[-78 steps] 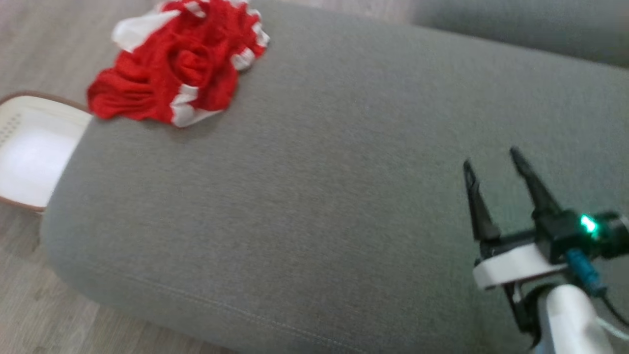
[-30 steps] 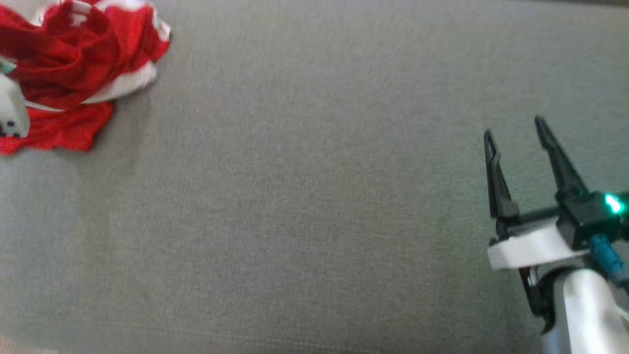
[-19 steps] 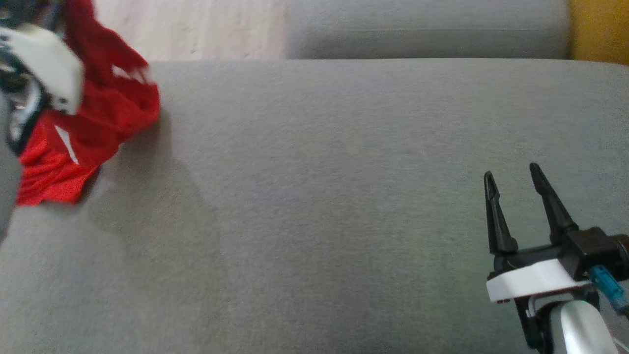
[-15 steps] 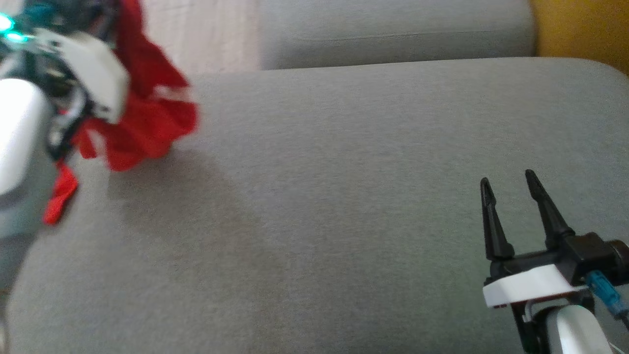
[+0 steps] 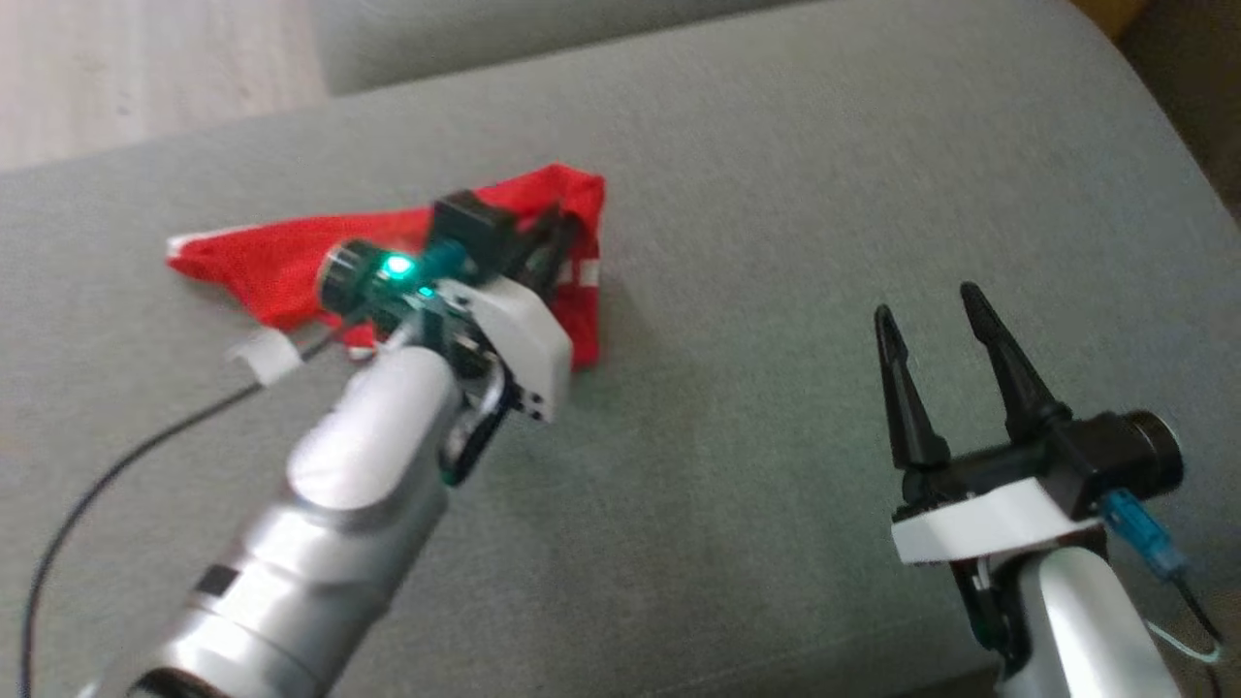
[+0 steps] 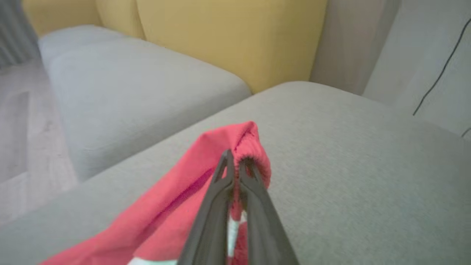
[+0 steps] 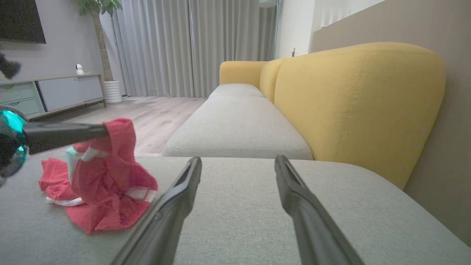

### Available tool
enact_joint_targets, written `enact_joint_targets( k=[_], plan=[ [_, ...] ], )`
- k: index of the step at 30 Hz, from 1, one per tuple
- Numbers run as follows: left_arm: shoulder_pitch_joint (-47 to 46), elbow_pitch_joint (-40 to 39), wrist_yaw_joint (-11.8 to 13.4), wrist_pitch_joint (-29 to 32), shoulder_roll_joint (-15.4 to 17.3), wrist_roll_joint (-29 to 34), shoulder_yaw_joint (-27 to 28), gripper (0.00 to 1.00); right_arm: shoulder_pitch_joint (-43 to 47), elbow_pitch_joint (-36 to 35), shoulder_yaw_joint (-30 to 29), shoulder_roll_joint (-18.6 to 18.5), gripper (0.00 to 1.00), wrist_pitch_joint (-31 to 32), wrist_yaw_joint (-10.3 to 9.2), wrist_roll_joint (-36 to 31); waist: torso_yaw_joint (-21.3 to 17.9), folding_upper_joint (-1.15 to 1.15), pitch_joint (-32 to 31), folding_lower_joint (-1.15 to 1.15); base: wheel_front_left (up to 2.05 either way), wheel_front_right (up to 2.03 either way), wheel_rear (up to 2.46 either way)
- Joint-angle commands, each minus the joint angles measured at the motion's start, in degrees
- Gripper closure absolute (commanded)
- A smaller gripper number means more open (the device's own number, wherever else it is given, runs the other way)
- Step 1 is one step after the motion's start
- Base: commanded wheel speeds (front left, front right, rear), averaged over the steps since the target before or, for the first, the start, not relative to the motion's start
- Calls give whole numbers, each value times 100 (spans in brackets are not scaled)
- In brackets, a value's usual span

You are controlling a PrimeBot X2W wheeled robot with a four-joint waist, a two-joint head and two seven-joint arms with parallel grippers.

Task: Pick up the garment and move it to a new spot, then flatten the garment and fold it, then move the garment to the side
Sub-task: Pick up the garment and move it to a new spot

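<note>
Garment (image 5: 281, 267) of red cloth with white trim sits on the grey seat cushion (image 5: 776, 194), left of the cushion's middle in the head view. One end trails low over the fabric and the other is gathered up and raised. The left pincer (image 5: 555, 242) is clamped on that raised end. In the left wrist view its two dark fingers (image 6: 217, 206) are pressed together, with a fold of the red hem caught at the tips, and a little white trim shows in the narrow gap lower down. From the right wrist view, the cloth (image 7: 110, 191) drapes down from those tips (image 7: 105, 130) into a crumpled heap that rests on the cushion.

The right pincer (image 5: 926, 302) is over the cushion's right part, well apart from the garment. Its fingers stand wide apart with nothing between them (whether it touches the cushion I cannot tell).

A thin black cable (image 5: 116, 465) runs back from the left arm across the lower left of the head view. Beyond the seat are a second grey cushion (image 7: 239, 125), a yellow backrest (image 7: 353, 103) to its right, and pale wooden floor (image 5: 145, 68).
</note>
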Motion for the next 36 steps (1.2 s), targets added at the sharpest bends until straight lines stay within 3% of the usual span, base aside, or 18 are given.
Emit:
enact_joint_targets(
  k=[1, 3, 4, 5, 6, 7, 15, 27, 32, 36],
  plan=[
    [-298, 38, 54, -182, -56, 28, 93, 100, -248, -104, 198, -25, 0, -107, 43, 62, -381, 0, 453, 0, 0, 0, 0],
    [-315, 298, 61, -288, -207, 78, -3, 100, -292, -28, 257, -25, 0, -135, 43, 94, -456, 0, 607, 0, 0, 0, 0],
    [-342, 413, 63, -345, -249, 124, -56, 87, -311, 14, 284, -25, 0, -151, 43, 112, -485, 0, 663, 0, 0, 0, 0],
    [-372, 524, 69, -404, -284, 168, -102, 65, -330, 57, 303, -25, 0, -169, 43, 135, -510, 0, 713, 0, 0, 0, 0],
    [-397, 625, 69, -463, -316, 203, -143, 22, -349, 98, 311, -25, 0, -191, 43, 149, -524, 0, 752, 0, 0, 0, 0],
    [-420, 721, 66, -518, -343, 238, -187, 0, -366, 139, 310, -25, 0, -215, 43, 163, -529, 0, 778, 0, 0, 0, 0],
    [-511, 1057, -38, -970, -520, 261, -382, 0, -430, 391, 159, -25, 0, -337, 43, 161, -246, 0, 680, 0, 0, 0, 0],
    [118, 674, -6, -1329, -606, -36, -536, 0, -189, 530, -173, -25, 0, -284, 43, -8, 494, 0, -108, 0, 0, 0, 0],
    [841, 213, 179, -1568, -520, -303, -433, 0, 89, 493, -318, -25, 0, -167, 43, -6, 816, 0, -600, 0, 0, 0, 0],
    [1623, -253, 523, -1863, -93, -502, -138, 0, 330, 428, -335, -25, 0, -81, 43, 128, 972, 0, -840, 0, 0, 0, 0]
  ],
)
